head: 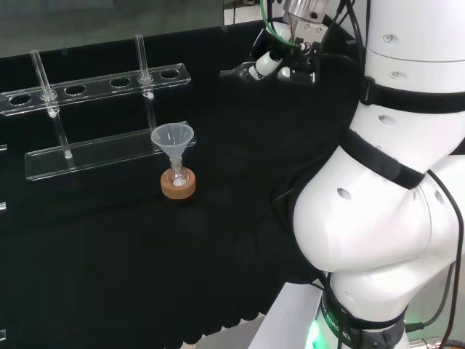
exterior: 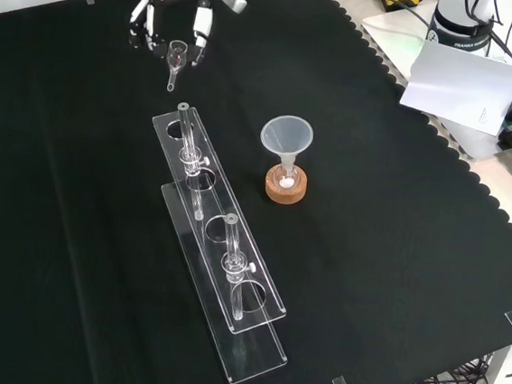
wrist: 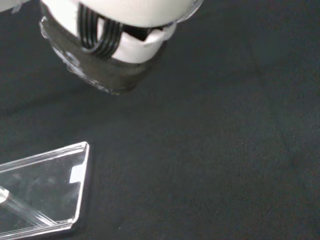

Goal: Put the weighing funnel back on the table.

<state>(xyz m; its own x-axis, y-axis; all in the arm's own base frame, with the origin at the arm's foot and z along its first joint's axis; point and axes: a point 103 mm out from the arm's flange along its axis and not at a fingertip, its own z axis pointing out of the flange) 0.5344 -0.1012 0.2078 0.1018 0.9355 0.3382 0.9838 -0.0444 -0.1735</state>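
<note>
In the front view the hand [exterior: 176,7] hung over the counter's [exterior: 71,229] far end, its fingers [exterior: 200,34] curled either side of the weighing funnel [exterior: 176,55], seemingly pinching its cup. The small clear piece lay nearly level, its stem toward the rack, just beyond the rack's [exterior: 255,342] end, so lowering straight down looked enough.
</note>
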